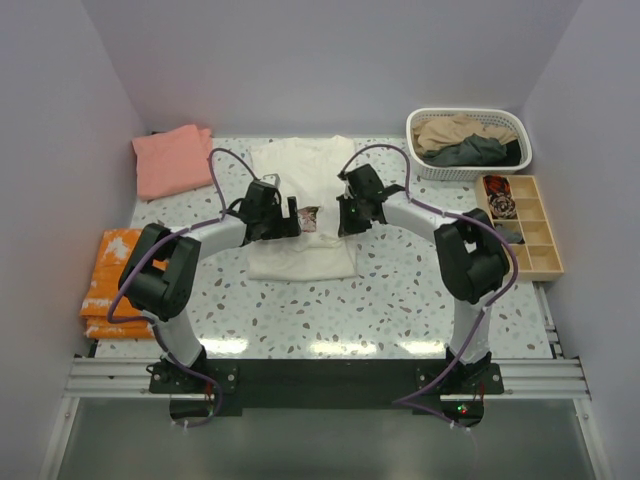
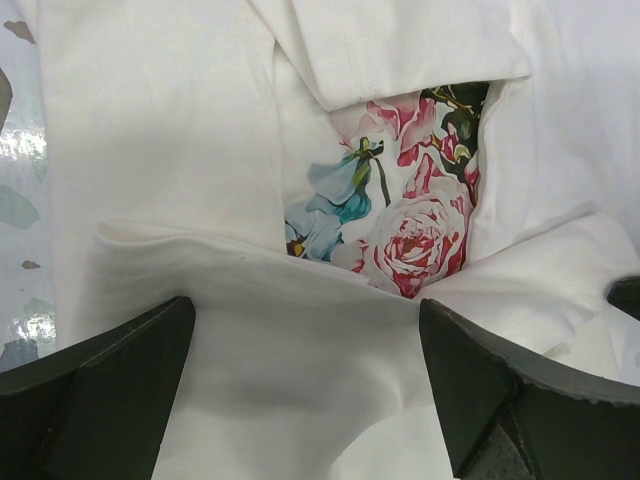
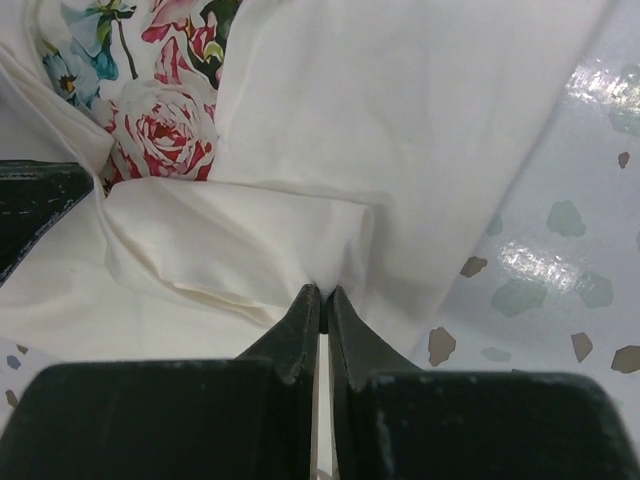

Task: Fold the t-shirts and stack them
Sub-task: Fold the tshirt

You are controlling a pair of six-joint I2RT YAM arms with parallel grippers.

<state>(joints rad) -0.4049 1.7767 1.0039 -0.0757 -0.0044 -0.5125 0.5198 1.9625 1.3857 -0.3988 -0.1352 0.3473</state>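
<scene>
Right gripper (image 3: 320, 293) is pinched shut on a cream t-shirt (image 3: 400, 120) fold; left gripper (image 2: 305, 360) gapes wide, empty. So thin a pinch may slip, undoing the fold.

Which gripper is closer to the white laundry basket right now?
Right. The right gripper pinches the cream shirt, with the basket beyond it to its right; the left gripper is farther left.
</scene>
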